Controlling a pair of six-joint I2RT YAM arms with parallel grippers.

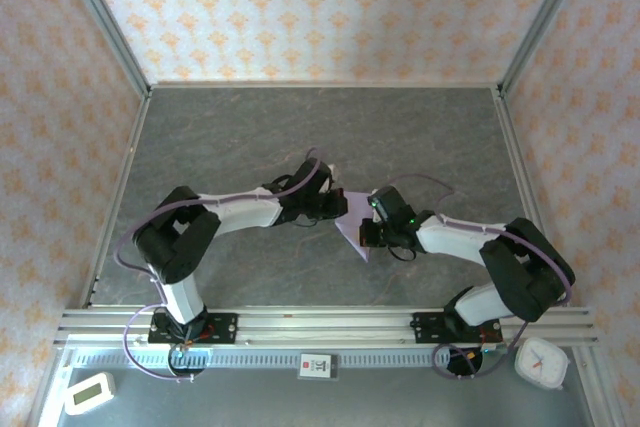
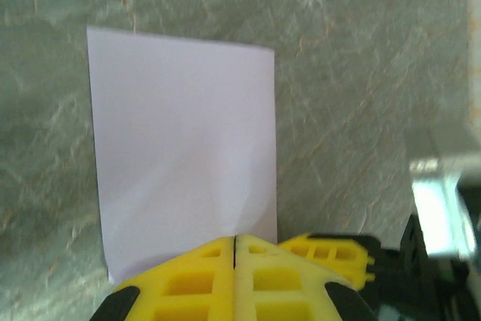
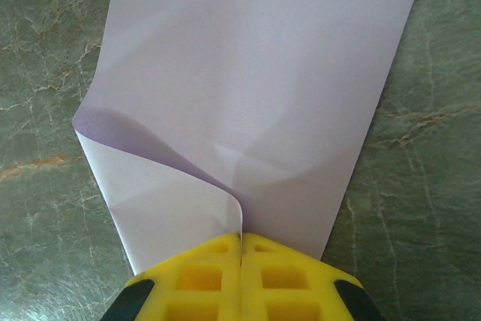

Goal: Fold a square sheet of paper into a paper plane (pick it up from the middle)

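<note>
The square sheet of paper (image 1: pixel 356 229) is pale lavender and lies between the two arms at mid-table. In the left wrist view the sheet (image 2: pixel 180 133) looks like an upright rectangle, with a faint ridge running down to my left gripper (image 2: pixel 235 240), whose yellow jaws are shut above its lower edge. In the right wrist view the sheet (image 3: pixel 255 73) has one flap curling up from the left. That flap's tip is pinched in my right gripper (image 3: pixel 241 237). From above, the left gripper (image 1: pixel 338 209) and right gripper (image 1: pixel 368 234) sit close together at the paper. The paper plane is not yet folded.
The grey marbled table (image 1: pixel 250 137) is walled by patterned panels on three sides. An aluminium rail (image 1: pixel 330 325) runs along the near edge. Below the rail, a white timer (image 1: pixel 88 392) lies at the left and a white clock (image 1: pixel 541 362) at the right.
</note>
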